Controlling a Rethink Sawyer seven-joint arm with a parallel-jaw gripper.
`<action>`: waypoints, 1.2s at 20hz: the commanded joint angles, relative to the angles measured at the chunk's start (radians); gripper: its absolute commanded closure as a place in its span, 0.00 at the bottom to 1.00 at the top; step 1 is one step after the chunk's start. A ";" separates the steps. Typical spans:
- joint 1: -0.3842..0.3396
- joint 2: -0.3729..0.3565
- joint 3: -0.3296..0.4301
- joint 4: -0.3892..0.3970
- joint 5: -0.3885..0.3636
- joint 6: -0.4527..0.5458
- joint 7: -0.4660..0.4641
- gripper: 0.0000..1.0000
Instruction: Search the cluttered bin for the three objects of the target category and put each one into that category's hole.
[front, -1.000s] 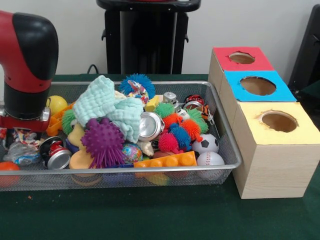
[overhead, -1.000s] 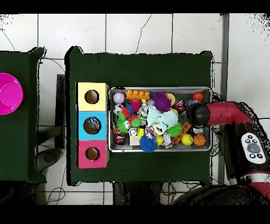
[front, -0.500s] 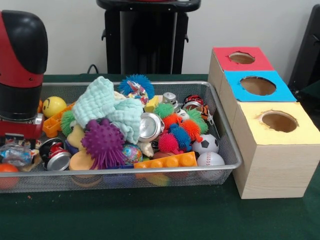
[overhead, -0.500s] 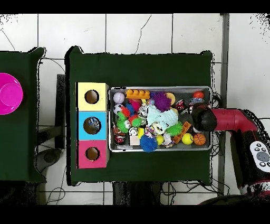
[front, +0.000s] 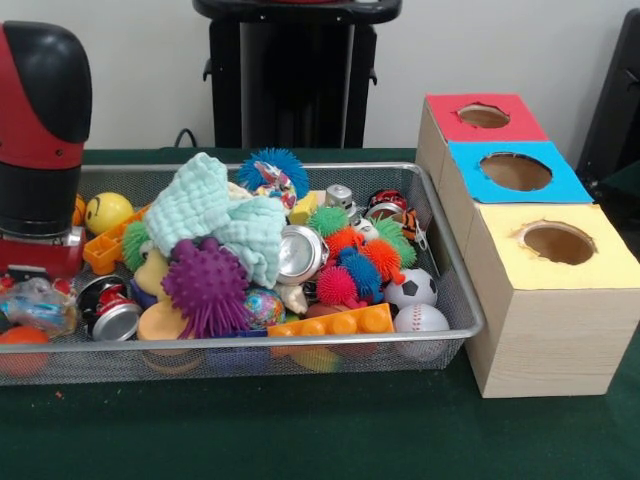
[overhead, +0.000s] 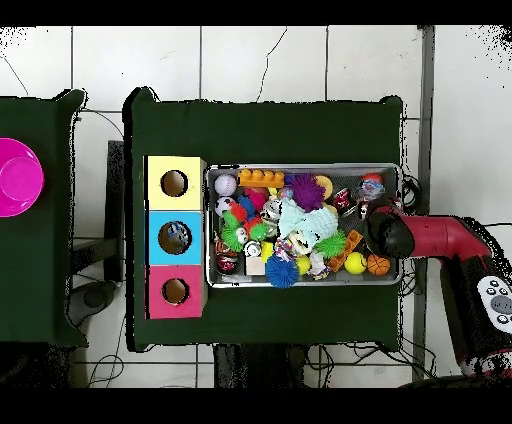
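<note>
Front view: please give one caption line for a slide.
Sawyer arm lowered over the toy-filled wire bin's end, opposite three colour-topped boxes.

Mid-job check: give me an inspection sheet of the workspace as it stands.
Surface: green table.
Job's things: wire bin full; clear bottle at its left end in the front view; blue hole between red and yellow ones.
Clutter: purple spiky ball, cloth, can, baseball.
Pincer: hidden beneath the arm; state unclear.
Cables: one behind the bin.
Surroundings: pink bowl on side table.
</note>
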 joint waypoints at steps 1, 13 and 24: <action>0.010 0.043 0.094 -0.024 -0.018 -0.017 -0.151 1.00; 0.122 -0.099 0.052 0.031 0.158 0.340 -0.171 1.00; 0.219 -0.096 -0.007 -0.036 0.290 0.741 -0.143 1.00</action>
